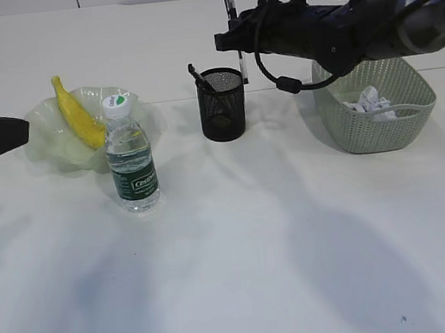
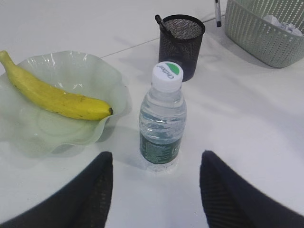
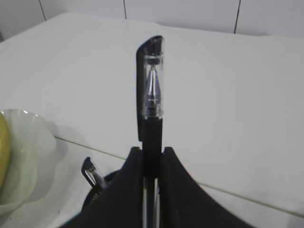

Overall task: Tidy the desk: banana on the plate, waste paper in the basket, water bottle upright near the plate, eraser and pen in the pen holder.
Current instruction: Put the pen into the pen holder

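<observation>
1. Above the pen holder (image 1: 221, 103), my right gripper (image 3: 151, 164) has its fingers (image 3: 127, 185) pressed together on a pen (image 3: 151, 95), which stands upright with its clear cap at the top.
2. From the exterior view, the same pen (image 1: 234, 30) hangs vertical beside the black right arm (image 1: 335, 27), over the back edge of the holder and a little to its right side.
3. My left gripper (image 2: 154, 190) is spread wide and holds nothing; its two dark fingers (image 2: 85, 194) stay high above the table (image 1: 239, 252), away from the water bottle (image 2: 163, 118), and they do not touch it.
4. The water bottle stands upright with its white and green cap on, just beside the plate (image 2: 71, 71), on the side toward the pen holder.
5. The banana (image 2: 52, 97) lies on the pale green wavy plate, with its stem toward the left rim in the left wrist view.
6. One dark pen-like thing (image 1: 199, 77) already leans inside the black mesh pen holder, and its end comes out over the left rim. What it is exactly I cannot tell.
7. The eraser I cannot make out in any view.
8. The waste paper (image 1: 371, 103), a white crumpled ball, lies inside the grey-green basket (image 1: 378, 130), which stands to the right of the pen holder, well apart from the bottle.
</observation>
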`<action>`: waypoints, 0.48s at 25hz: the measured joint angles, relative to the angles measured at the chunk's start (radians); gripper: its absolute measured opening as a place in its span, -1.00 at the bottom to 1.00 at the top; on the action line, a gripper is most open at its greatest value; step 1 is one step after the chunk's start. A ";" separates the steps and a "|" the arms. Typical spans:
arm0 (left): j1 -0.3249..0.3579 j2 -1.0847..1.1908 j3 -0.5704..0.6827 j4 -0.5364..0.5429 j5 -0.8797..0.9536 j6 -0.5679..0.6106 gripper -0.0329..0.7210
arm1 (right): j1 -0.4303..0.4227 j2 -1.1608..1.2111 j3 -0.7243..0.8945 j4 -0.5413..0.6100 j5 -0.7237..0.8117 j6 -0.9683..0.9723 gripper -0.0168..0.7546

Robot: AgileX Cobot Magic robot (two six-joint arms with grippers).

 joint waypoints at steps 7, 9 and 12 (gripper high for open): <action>0.000 0.017 0.000 0.000 0.000 0.000 0.16 | 0.000 0.068 -0.062 -0.139 -0.077 0.123 -0.85; 0.000 0.025 0.000 0.000 0.000 0.000 0.16 | -0.004 0.085 -0.071 -0.141 -0.097 0.125 -0.85; 0.000 0.040 0.000 0.000 0.000 0.000 0.16 | -0.012 0.102 -0.079 -0.143 -0.138 0.127 -0.85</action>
